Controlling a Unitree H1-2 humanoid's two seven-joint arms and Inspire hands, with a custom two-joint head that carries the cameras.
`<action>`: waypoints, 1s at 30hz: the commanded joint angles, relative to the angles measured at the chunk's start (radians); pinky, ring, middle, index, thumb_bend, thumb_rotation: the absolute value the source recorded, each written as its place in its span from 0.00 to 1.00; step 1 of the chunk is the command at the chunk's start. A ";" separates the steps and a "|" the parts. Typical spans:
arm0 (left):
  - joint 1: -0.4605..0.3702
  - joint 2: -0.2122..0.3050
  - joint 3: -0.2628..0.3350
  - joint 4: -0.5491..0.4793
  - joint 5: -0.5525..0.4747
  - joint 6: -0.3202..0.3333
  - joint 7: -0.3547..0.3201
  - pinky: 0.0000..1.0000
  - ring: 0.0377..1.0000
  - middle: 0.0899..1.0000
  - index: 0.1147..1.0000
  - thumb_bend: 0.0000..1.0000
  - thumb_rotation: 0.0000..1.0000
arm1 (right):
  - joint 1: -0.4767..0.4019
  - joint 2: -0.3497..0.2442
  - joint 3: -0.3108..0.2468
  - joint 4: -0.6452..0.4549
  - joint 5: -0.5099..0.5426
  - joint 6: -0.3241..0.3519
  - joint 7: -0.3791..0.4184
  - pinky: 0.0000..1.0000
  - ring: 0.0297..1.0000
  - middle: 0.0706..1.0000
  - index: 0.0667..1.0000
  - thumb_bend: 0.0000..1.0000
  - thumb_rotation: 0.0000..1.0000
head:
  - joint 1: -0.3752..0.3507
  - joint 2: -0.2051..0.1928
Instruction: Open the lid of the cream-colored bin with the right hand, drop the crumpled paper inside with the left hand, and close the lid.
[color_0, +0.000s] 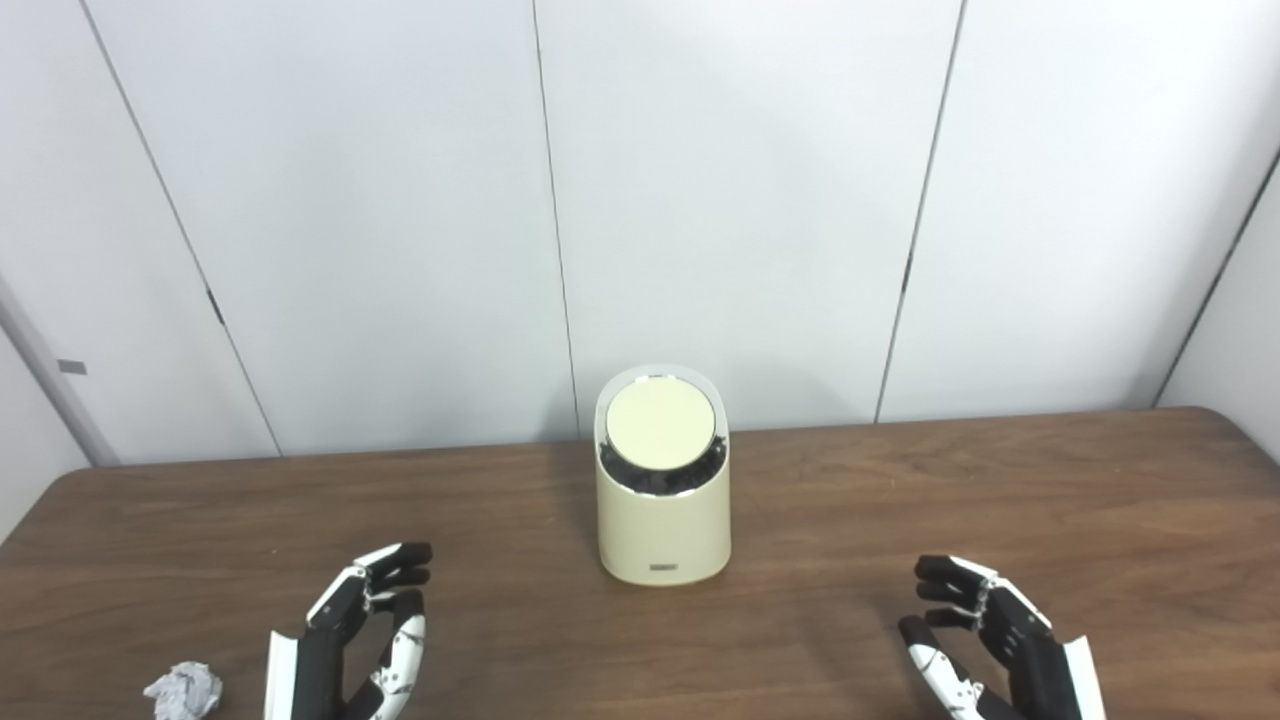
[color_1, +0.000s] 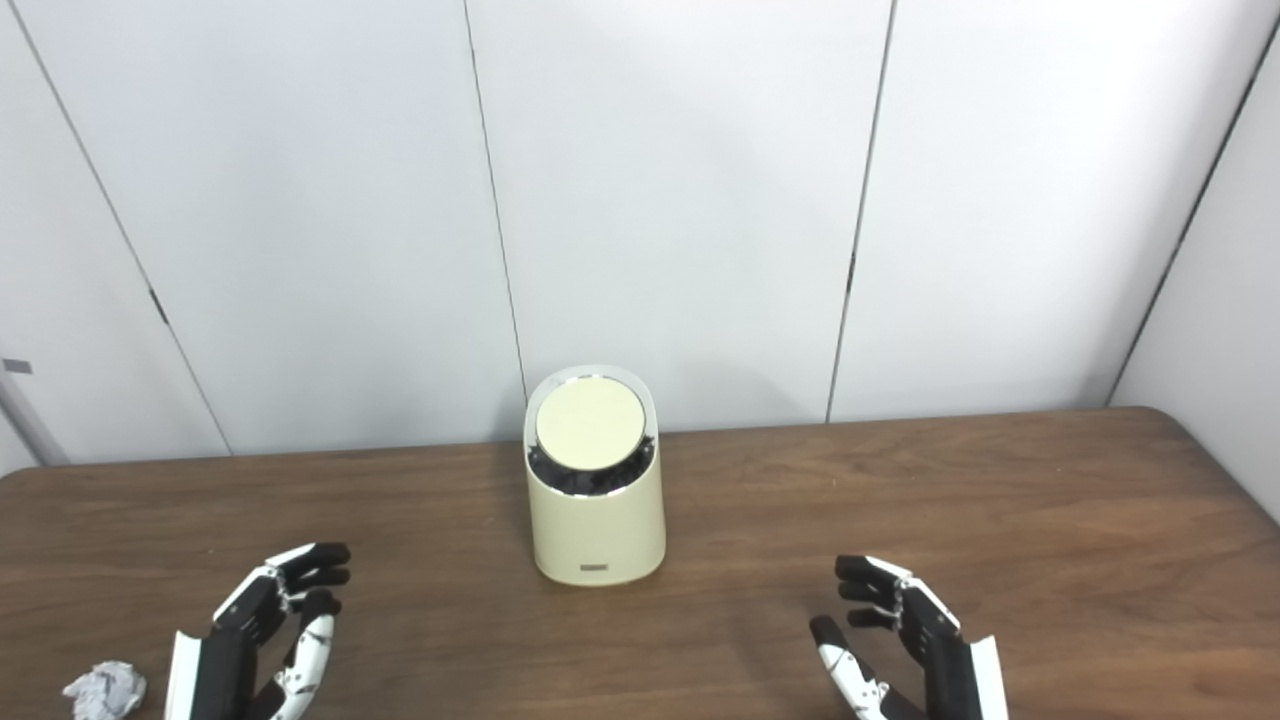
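Note:
The cream-colored bin (color_0: 663, 525) stands upright near the middle of the brown table (color_0: 1000, 500). Its round cream lid (color_0: 661, 424) is tilted toward me, and a dark liner shows in the gap under the lid's lower edge. A crumpled white paper ball (color_0: 184, 690) lies at the table's front left. Just right of the paper, my left hand (color_0: 365, 630) hovers open, holding nothing. My right hand (color_0: 985, 640) is open at the front right, well apart from the bin.
White wall panels with dark seams rise behind the table's far edge. The table's right corner (color_0: 1225, 420) is rounded. Bare wood lies between both hands and the bin.

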 joint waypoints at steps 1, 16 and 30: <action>0.017 0.000 -0.002 0.041 0.014 -0.026 0.010 0.55 0.64 0.67 0.65 0.18 0.37 | -0.020 -0.009 -0.007 0.002 -0.009 -0.024 -0.009 0.58 0.66 0.67 0.65 0.22 0.31 | 0.000 0.021; 0.005 -0.021 -0.003 0.010 0.027 0.016 0.004 0.58 0.65 0.67 0.64 0.23 0.49 | -0.034 -0.031 -0.022 -0.011 0.031 0.015 0.009 0.62 0.68 0.68 0.65 0.25 0.42 | 0.009 0.070; -0.010 -0.018 -0.003 0.030 0.017 0.015 0.000 0.58 0.65 0.67 0.65 0.21 0.46 | -0.092 -0.041 -0.015 -0.066 0.014 0.040 0.019 0.64 0.72 0.71 0.69 0.32 0.51 | 0.008 0.055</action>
